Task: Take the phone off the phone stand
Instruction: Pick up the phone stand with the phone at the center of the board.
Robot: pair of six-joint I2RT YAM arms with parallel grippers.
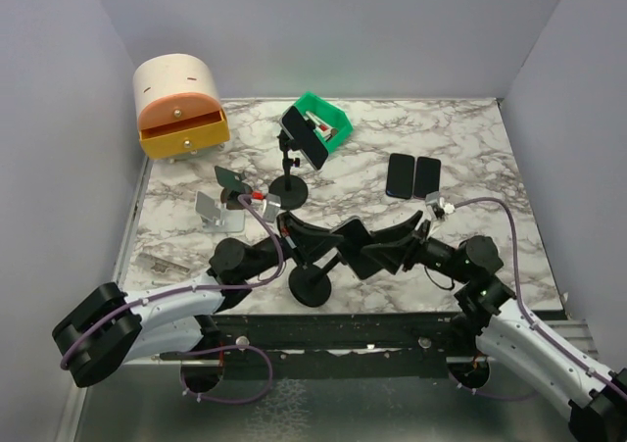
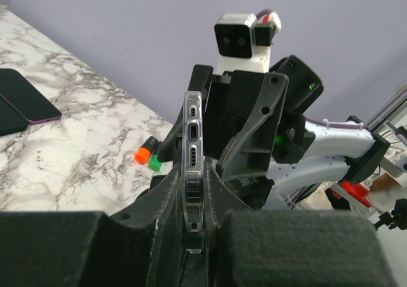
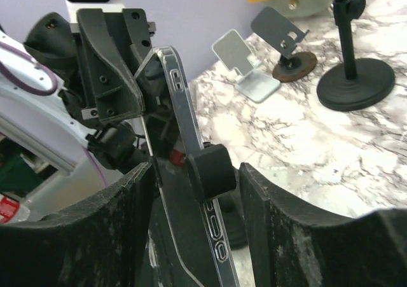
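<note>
Marble table [image 1: 470, 256]; phone's [image 2: 193, 166] long axis diagonal

The tabletop [image 1: 470, 138] is white marble veined grey. At ten o'clock the drawer unit [image 1: 179, 104] is cream over orange and yellow; at twelve the bin [image 1: 336, 117] is green. The phone [image 2: 192, 172] has a clear, silvery edge; the phone stand [image 1: 311, 283] is black.
</note>
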